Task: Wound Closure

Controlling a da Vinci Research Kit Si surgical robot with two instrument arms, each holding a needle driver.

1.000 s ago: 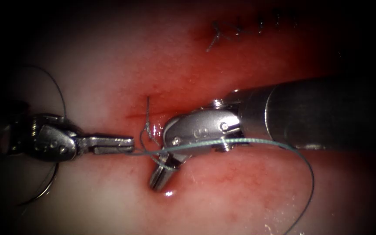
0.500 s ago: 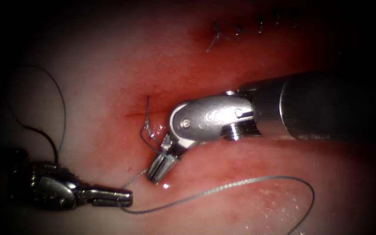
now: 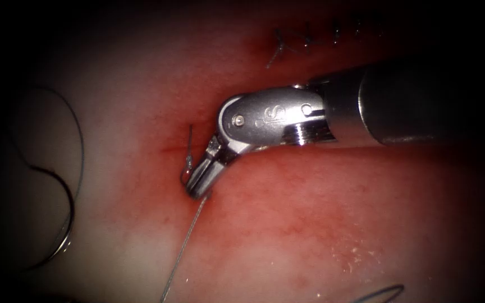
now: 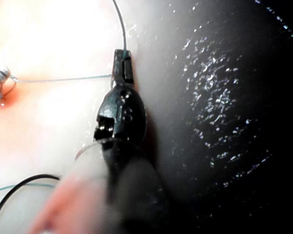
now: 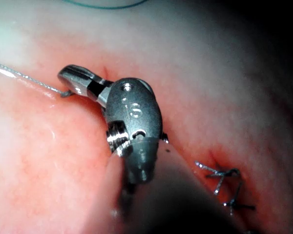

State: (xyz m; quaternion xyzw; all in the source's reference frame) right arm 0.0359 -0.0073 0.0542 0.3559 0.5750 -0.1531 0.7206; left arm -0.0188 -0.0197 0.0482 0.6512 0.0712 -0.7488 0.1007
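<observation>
"S" mark (image 3: 279, 114) on right hand (image 3: 197, 184)

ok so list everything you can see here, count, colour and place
tissue: one, pale pink, under everything
cut: one, thin red line, at the right hand's tip
red fluid: one patch, red, around the cut
needle: one, dark, lying loose far left of the cut, not in the tissue, held by neither hand
thread: one strand, grey-green, taut from the right hand down-left
knot: one, grey, at the cut, short tail upright
stitches: several, dark, in a row up right of the cut
left hand: one, dark, shut on the thread
right hand: one, silver, shut on the thread at the cut
</observation>
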